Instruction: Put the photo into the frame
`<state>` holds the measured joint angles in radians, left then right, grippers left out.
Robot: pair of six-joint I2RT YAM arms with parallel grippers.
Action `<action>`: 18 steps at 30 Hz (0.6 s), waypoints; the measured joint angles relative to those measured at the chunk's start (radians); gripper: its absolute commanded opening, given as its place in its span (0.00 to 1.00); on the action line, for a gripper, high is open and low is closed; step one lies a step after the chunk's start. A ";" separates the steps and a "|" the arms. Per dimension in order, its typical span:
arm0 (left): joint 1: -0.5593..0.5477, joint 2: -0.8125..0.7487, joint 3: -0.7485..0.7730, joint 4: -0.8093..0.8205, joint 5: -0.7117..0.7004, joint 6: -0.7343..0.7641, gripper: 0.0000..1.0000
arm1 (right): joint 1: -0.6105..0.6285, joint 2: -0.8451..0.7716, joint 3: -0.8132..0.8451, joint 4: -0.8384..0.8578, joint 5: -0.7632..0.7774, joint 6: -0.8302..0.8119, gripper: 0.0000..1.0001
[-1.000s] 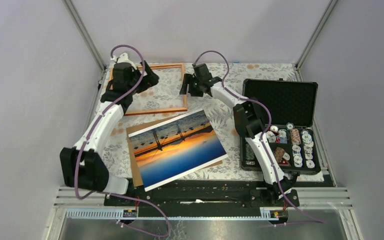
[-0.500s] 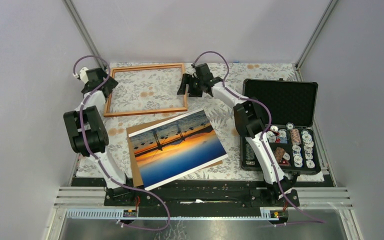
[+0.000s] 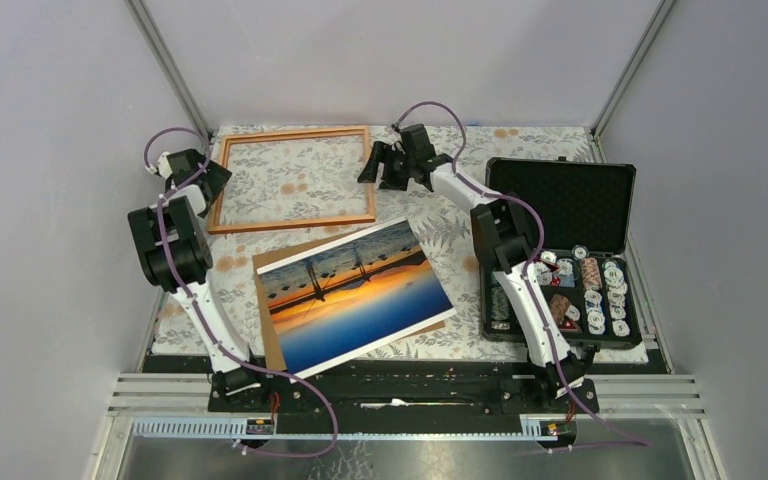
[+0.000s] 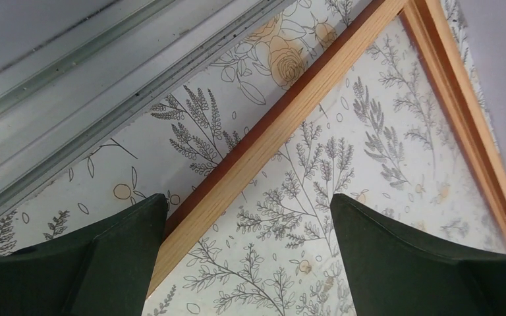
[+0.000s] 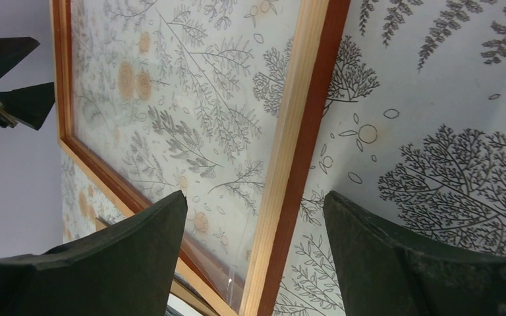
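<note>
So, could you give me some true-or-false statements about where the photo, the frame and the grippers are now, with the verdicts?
1. The photo lies inside the frame. False: it lies outside it, on the brown backing board.
2. The left gripper and the right gripper are both open. True.
3. The black case is shut. False: its lid is open and the chips show.
4. The left gripper is at the frame's left side. True.
5. The photo lies picture side up. True.
</note>
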<state>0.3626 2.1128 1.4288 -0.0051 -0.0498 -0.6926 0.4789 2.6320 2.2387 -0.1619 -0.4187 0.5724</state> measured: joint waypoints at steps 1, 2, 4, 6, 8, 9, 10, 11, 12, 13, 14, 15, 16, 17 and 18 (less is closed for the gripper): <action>0.001 0.000 0.000 0.001 0.013 -0.012 0.99 | 0.000 0.002 0.000 0.007 -0.005 0.006 0.83; 0.005 0.000 0.000 0.000 0.026 -0.022 0.99 | 0.000 0.004 0.000 0.015 -0.012 0.011 0.83; 0.012 0.000 0.000 -0.002 0.053 -0.043 0.99 | 0.000 0.007 0.000 0.026 -0.021 0.027 0.82; 0.016 0.000 0.000 -0.002 0.093 -0.063 0.99 | 0.000 0.010 0.000 0.037 -0.033 0.040 0.82; 0.017 0.000 0.000 -0.001 0.124 -0.076 0.99 | -0.002 0.010 -0.008 0.048 -0.040 0.053 0.82; 0.018 0.000 -0.003 0.001 0.135 -0.082 0.99 | -0.005 0.009 -0.020 0.065 -0.043 0.059 0.82; 0.018 0.000 -0.010 0.008 0.143 -0.086 0.99 | -0.010 0.004 -0.038 0.087 -0.050 0.068 0.82; 0.017 -0.003 -0.014 0.011 0.153 -0.089 0.99 | -0.014 -0.008 -0.071 0.120 -0.053 0.074 0.82; 0.015 -0.007 -0.020 0.012 0.163 -0.092 0.99 | -0.018 -0.029 -0.113 0.148 -0.053 0.080 0.82; 0.011 -0.013 -0.027 0.010 0.171 -0.093 0.99 | -0.022 -0.049 -0.150 0.166 -0.050 0.084 0.83; 0.003 -0.021 -0.036 0.002 0.175 -0.093 0.99 | -0.025 -0.077 -0.201 0.185 -0.044 0.084 0.83; -0.007 -0.031 -0.045 -0.008 0.180 -0.091 0.99 | -0.029 -0.103 -0.241 0.192 -0.037 0.084 0.83; -0.016 -0.039 -0.053 -0.015 0.183 -0.089 0.99 | -0.032 -0.127 -0.279 0.196 -0.029 0.083 0.83; -0.026 -0.050 -0.064 -0.026 0.187 -0.084 0.99 | -0.037 -0.151 -0.317 0.200 -0.020 0.081 0.83; -0.036 -0.058 -0.073 -0.036 0.192 -0.080 0.99 | -0.043 -0.178 -0.357 0.202 -0.011 0.080 0.83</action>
<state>0.3264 2.0544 1.3560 -0.0410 0.1417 -0.7723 0.4355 2.4538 1.8812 0.0399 -0.4297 0.6521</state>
